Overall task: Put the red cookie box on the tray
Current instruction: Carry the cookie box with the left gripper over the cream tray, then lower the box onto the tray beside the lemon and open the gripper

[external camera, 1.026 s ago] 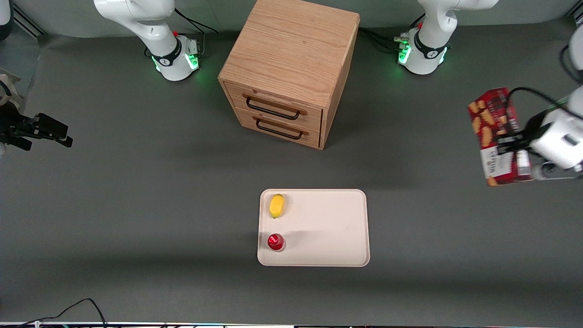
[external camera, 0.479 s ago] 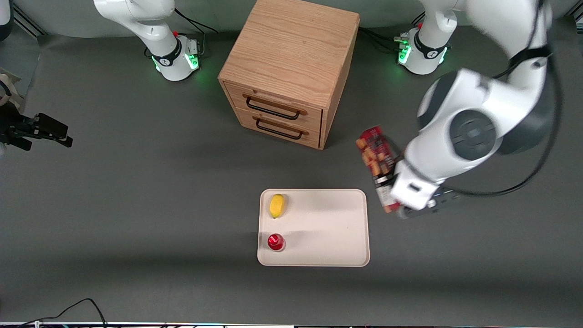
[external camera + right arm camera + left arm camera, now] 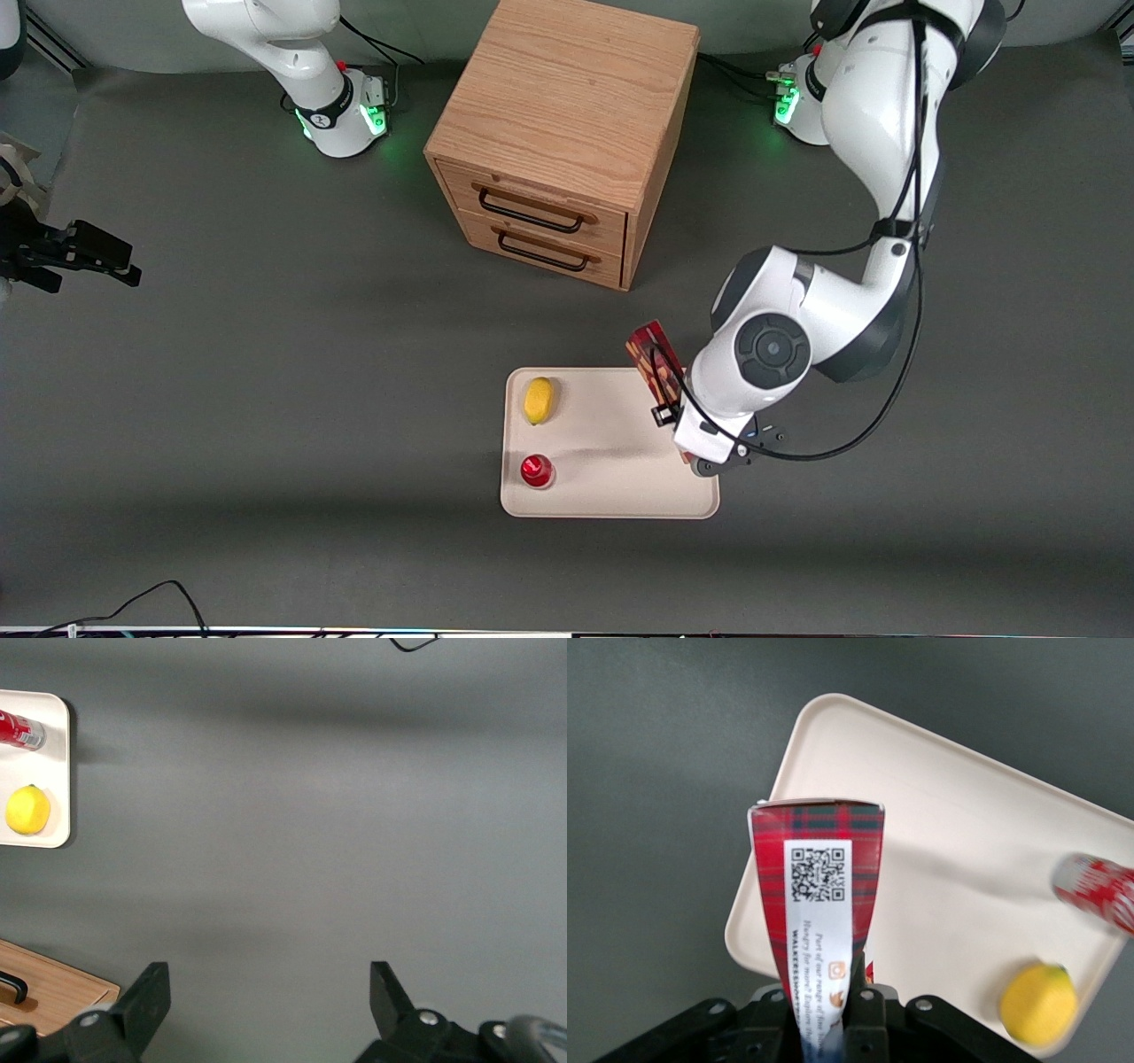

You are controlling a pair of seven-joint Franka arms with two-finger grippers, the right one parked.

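Dark-red cardboard, the red cookie box (image 3: 818,904) is clamped in my gripper (image 3: 833,1014), fingers closed on its lower end. I carry it above the tray (image 3: 611,496), over the edge toward the working arm, probably so it clears the lemon (image 3: 538,400) and red-topped bottle (image 3: 536,470).

Lemon (image 3: 538,400), red-topped can (image 3: 537,470), wooden drawer cabinet (image 3: 560,133) on grey table (image 3: 266,399)

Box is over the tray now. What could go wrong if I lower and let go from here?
The gripper, shut on the red cookie box, hangs over the tray edge nearest the working arm; released there, the box might straddle the rim or slide off. Held upright by one end, it could also topple toward the lemon or the red-topped bottle.
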